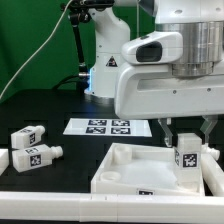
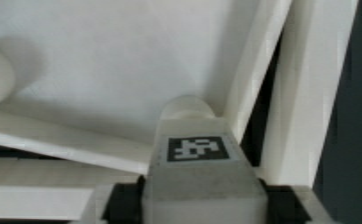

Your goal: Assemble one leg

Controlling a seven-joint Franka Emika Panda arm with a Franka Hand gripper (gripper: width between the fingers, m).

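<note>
Exterior view, left: far loose leg point(image 1: 28, 135) and near loose leg point(image 1: 38, 155) lie on their sides on the black table point(image 1: 60, 105), just beside each other.
Centre, far: marker board point(image 1: 105, 126) flat on the table.
Centre, near: white tabletop point(image 1: 120, 162), rim up.
Right: gripper point(image 1: 188, 140) closing on the leg point(image 1: 187, 157), fingers point(image 1: 169, 134) either side; leg upright over the tabletop's right part.
Wrist view: leg tag faces the camera, narrow end points into the tabletop beside its rim wall; contact can't tell.

Black matte bench top point(image 1: 55, 110). Green backdrop point(image 1: 20, 30) stands behind the bench's far edge. Light is even and soft.
</note>
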